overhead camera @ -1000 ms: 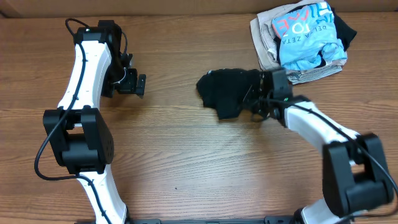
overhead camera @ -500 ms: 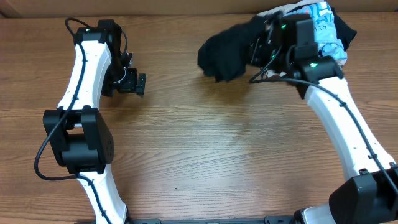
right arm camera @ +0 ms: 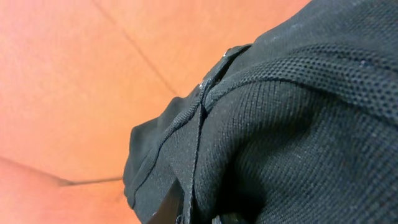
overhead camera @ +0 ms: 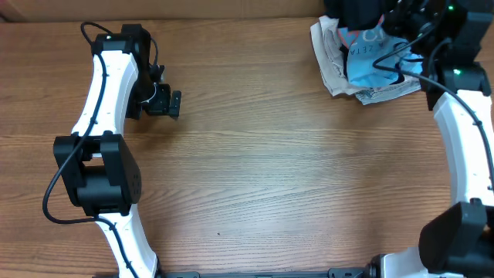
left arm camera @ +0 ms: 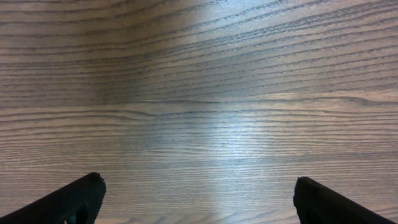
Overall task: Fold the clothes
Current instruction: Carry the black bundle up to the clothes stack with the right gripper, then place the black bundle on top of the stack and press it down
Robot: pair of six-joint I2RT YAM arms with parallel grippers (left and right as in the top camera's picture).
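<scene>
1. Two arms, one garment: black shirt (overhead camera: 349, 12) bunched high at the far right edge of the overhead view, up off the tabletop (overhead camera: 270, 177) and directly above a stack of folded clothes (overhead camera: 370, 73).
2. Right arm (overhead camera: 463, 131) reared up beside that stack. Right fingers buried in cloth in the right wrist view, out of frame in the overhead view, and nearly shut. Judged clamped on the shirt, going by the fabric hanging clear of the wood.
3. Right wrist view: black shirt (right arm camera: 298, 124) nearly against the lens, filling the right side, with a seam running diagonally across the knit. Only blurred orange-brown behind it.
4. Left fingers (left arm camera: 68, 202) spread wide over bare wood grain, holding nothing. Parked on the left side in the overhead view, well apart from the shirt.
5. Long axis of the shirt: cannot tell. Just a crumpled lump, with no sleeve, hem or collar to pick out and no logo showing.
6. Deciding relation: shirt already in the right fingers, with the stack right below it. Right arm far closer than the left.
7. Likely next need: lower the bundle onto the stack of clothes and let it go there.
8. Risk, as a judgement: dragging loose cloth across the stack and pulling its blue printed top piece (overhead camera: 378, 58) askew.
</scene>
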